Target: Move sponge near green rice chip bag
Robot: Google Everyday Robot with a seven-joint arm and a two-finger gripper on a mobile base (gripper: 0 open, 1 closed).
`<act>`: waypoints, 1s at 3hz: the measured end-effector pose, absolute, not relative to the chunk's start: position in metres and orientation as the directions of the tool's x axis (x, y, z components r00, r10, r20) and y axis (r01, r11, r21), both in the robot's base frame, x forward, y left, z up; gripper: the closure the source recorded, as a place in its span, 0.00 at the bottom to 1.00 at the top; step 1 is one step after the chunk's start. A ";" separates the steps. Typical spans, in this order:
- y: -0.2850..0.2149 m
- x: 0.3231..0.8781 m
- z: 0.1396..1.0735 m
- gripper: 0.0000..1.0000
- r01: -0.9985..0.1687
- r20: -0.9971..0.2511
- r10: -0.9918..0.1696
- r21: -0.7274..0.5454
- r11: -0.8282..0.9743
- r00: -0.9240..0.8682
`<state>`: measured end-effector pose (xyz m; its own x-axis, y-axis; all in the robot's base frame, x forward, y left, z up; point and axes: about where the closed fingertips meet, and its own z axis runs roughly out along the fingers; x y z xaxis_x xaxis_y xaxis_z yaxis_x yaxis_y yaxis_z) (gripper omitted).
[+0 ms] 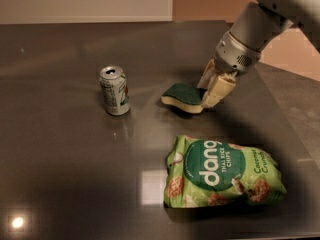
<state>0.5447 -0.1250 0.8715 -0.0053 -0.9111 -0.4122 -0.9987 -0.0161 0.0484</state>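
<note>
The gripper [205, 97] stood over the middle of the dark table [60, 174], and its two pale fingers [219, 88] were closed on the right end of the sponge [183, 95]. The sponge stuck out to the left of the fingers, green side up and a little tilted. I could not tell whether it hung just above the table or brushed it. The green rice chip bag [220, 171] lay flat nearer to the camera, apart from the sponge, with bare table between them. A soda can [114, 90] stood upright to the left of the sponge.

In my judgement the main danger was the grip itself. The fingers held only one end of soft foam, so the free end could sag, and the sponge could slip out on the way. If the low edge rubbed on the table, the friction could twist it in the fingers. Near the bag, a descent too close could press on the crinkled foil and push the bag away, or leave the sponge on top of it. The can seemed safe, since the way to the bag led away from it.
</note>
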 end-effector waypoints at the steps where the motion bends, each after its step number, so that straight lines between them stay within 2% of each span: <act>1: -0.119 0.534 0.870 1.00 -0.992 -0.414 -0.907 0.054 -0.113 0.080; 2: -0.126 0.516 0.873 0.82 -0.990 -0.398 -0.912 0.054 -0.127 0.095; 3: -0.131 0.495 0.877 0.59 -0.991 -0.396 -0.914 0.064 -0.122 0.087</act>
<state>0.4950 -0.1305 0.8767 0.0869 -0.9139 -0.3965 -0.9905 -0.1218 0.0636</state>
